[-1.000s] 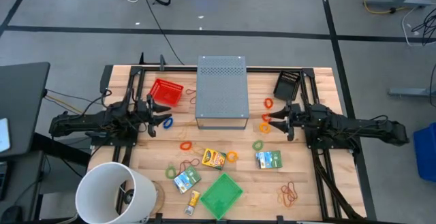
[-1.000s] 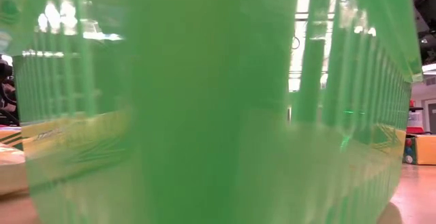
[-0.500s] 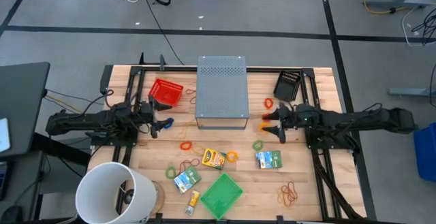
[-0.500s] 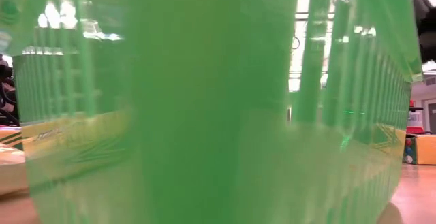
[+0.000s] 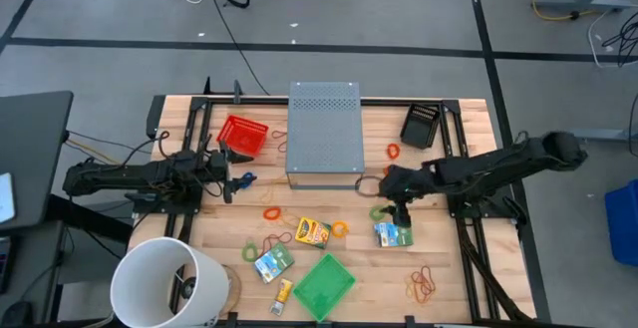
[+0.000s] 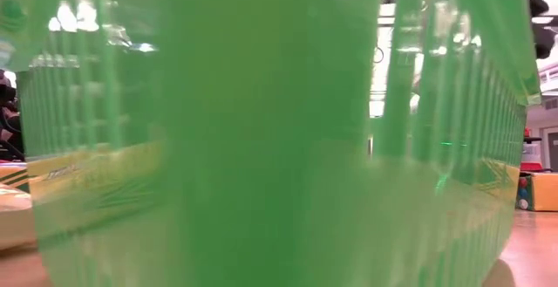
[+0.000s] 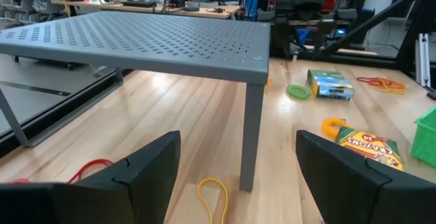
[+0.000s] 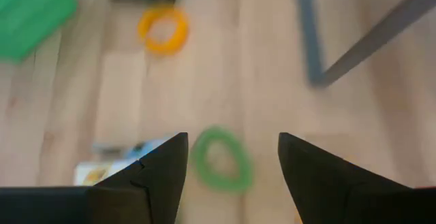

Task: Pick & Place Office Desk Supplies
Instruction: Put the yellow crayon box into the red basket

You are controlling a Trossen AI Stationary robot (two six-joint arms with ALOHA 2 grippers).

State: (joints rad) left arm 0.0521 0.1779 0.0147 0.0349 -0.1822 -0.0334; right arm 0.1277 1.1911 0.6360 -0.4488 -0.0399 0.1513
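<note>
My right gripper (image 5: 392, 206) hangs open, tipped downward, over the middle of the table. A green rubber-band loop (image 8: 221, 160) lies flat on the wood below the gap between its fingers, untouched. A green-white packet (image 5: 394, 233) lies just nearer. My left gripper (image 5: 233, 180) stands open and level at the table's left, a blue loop (image 5: 246, 178) by its tips. It faces the grey perforated box (image 7: 163, 40), with a yellow loop (image 7: 214, 197) on the wood ahead. A yellow-orange packet (image 5: 312, 232) and an orange loop (image 5: 339, 229) lie near the centre.
The grey box (image 5: 325, 134) stands at centre back, between a red basket (image 5: 242, 134) and a black basket (image 5: 422, 124). A white bucket (image 5: 164, 283) sits at the near left. A green basket (image 5: 324, 286) at the near edge fills the low view (image 6: 261, 147). Red-orange bands (image 5: 424, 286) lie near right.
My right gripper has swung from the table's right side toward the centre and the near edge. It has come down a little and tipped from level to pointing steeply down, and now hangs over the green loop. The loops and packets have stayed put.
</note>
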